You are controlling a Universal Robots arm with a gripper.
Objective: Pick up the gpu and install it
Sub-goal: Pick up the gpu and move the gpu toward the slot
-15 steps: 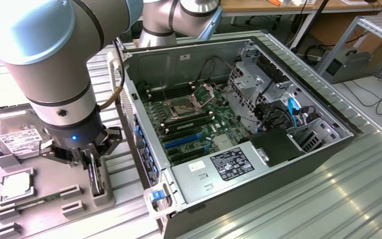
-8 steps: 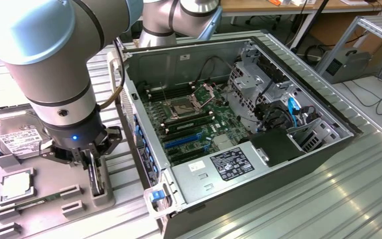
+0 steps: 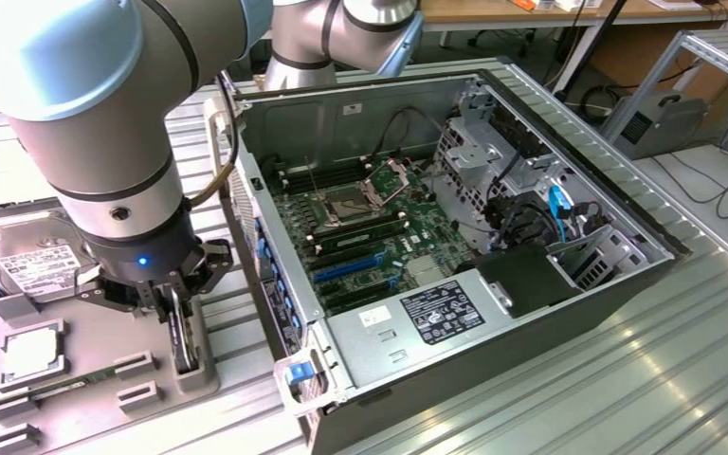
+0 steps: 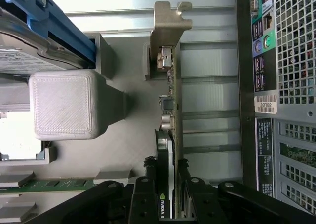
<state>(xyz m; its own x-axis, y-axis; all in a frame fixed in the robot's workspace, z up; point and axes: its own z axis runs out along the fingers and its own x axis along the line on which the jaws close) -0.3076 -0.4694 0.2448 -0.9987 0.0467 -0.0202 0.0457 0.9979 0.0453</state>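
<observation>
The gpu (image 3: 186,339) stands on edge in a slot of the grey holder tray (image 3: 86,332) at the exterior view's left, beside the open computer case (image 3: 591,284). My gripper (image 3: 177,308) reaches straight down over it. In the wrist view the gpu (image 4: 174,100) runs edge-on away from the camera, its silver-grey bracket (image 4: 168,26) at the far end. The gripper (image 4: 167,187) has its black fingers (image 4: 147,187) on either side of the card and is opening, letting go of it. The card still sits in the tray.
The case lies on its side with the motherboard (image 3: 364,237) and blue expansion slots (image 3: 345,270) exposed. On the tray sit a silver hard drive (image 3: 35,261), a processor (image 3: 29,351) and a green memory stick (image 4: 54,184). The case's rear panel (image 4: 286,86) is close beside the card.
</observation>
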